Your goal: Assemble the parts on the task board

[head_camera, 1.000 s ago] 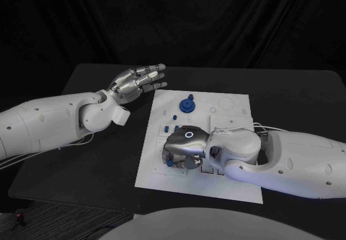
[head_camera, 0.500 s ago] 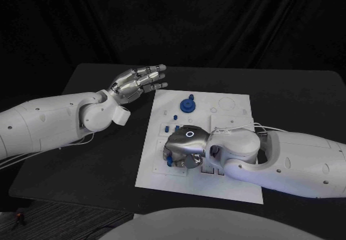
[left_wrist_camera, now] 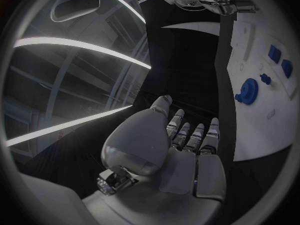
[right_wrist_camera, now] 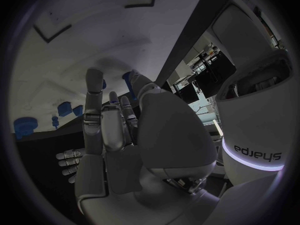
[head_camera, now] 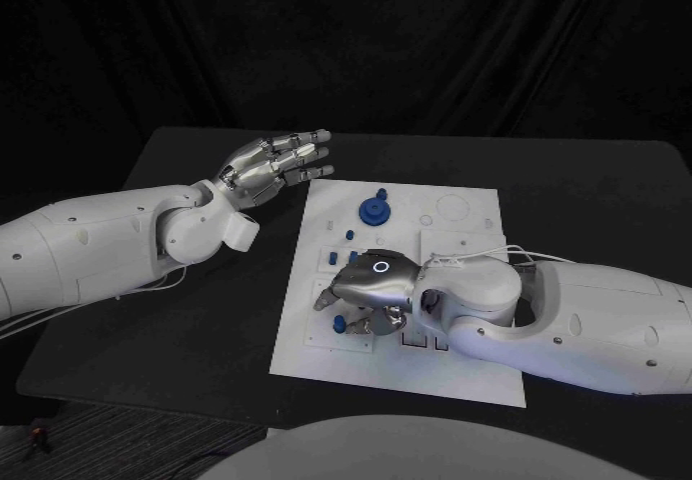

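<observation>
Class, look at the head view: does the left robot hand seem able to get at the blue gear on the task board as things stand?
Probably yes. The left robot hand hovers open beside the task board, and the blue gear lies uncovered near it. The right robot hand works farther down, out of the way.

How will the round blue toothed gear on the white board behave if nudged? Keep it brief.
The round blue toothed gear lies flat on the white task board, so it probably slides, not rolls. It looks like small stiff plastic, likely light. Its raised hub may offer a pinch point.
</observation>
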